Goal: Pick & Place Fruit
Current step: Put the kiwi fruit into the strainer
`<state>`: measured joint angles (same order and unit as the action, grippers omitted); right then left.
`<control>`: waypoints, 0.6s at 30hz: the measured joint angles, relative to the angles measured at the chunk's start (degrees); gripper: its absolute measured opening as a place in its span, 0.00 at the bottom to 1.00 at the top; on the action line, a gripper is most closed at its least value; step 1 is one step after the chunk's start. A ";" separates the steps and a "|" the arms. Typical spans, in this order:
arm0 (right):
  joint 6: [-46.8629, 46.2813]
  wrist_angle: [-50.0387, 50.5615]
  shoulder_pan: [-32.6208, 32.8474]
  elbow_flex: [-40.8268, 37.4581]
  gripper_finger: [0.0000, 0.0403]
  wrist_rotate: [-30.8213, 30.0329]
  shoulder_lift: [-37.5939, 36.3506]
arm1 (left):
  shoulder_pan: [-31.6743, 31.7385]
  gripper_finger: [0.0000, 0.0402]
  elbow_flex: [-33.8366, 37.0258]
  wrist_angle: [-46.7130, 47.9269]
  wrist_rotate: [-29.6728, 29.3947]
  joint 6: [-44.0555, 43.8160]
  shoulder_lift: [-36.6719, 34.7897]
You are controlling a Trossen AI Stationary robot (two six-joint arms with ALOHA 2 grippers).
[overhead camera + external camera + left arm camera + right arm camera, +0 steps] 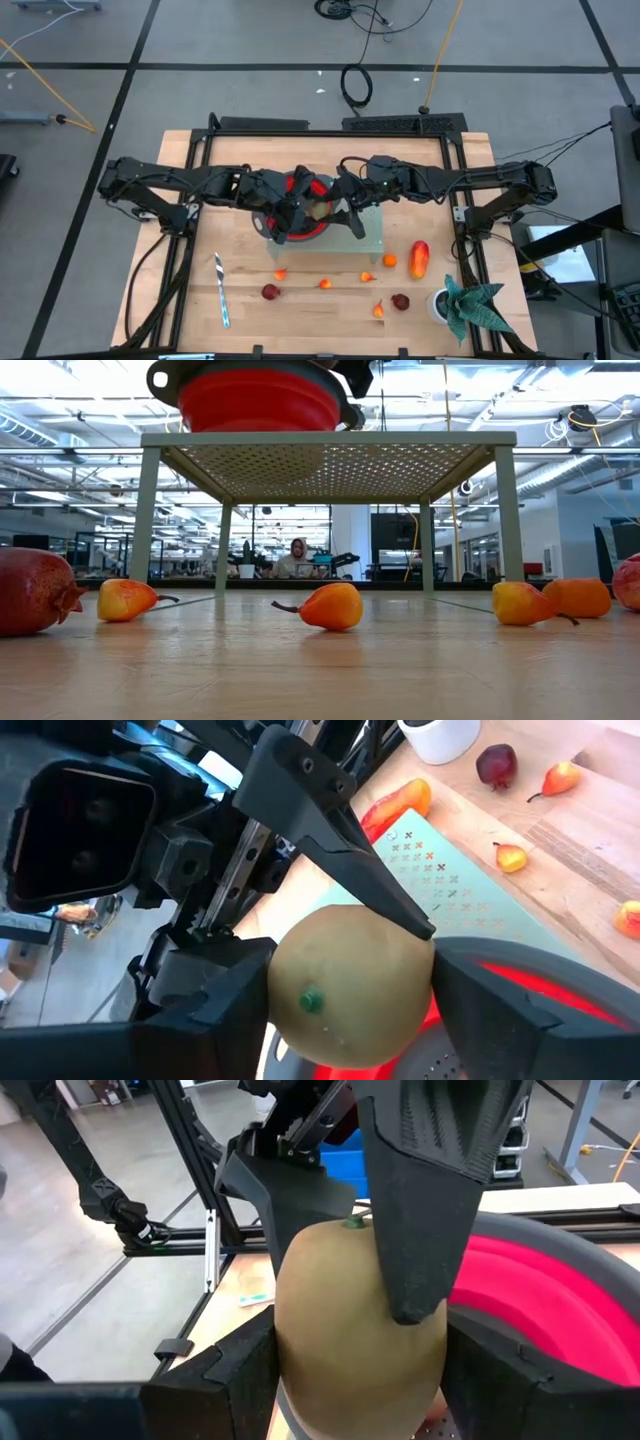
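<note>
Fruit partly hidden between both pincers' fingers [215,1010].

Tan-yellow fruit [350,985] with 1 small green dot, between black fingers [220,1010]. Red bowl [258,400] with a grey rim on a pale green rack [330,460] perforated with small holes. Yellow-orange pears [330,606], 2 dark red pomegranates [35,590], and a red-orange piece [418,258] on the light wood table [300,310].
</note>
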<state>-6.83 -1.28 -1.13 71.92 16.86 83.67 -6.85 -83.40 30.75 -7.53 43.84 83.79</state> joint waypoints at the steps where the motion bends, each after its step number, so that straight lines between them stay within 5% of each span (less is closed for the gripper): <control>1: -0.21 0.00 0.00 0.00 0.55 0.00 0.00 | 0.00 0.58 0.00 0.03 0.00 0.00 0.00; 6: -2.93 0.06 0.00 0.00 0.61 -0.07 0.00 | 0.04 0.50 0.00 0.50 -0.13 -0.37 -0.02; 18: -4.96 1.00 -0.26 0.00 0.65 -0.54 -0.01 | -0.04 0.52 0.00 3.93 -4.46 0.46 -0.32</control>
<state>-11.79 -0.27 -1.39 71.92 16.32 83.66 -6.90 -83.40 34.68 -11.99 44.29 83.47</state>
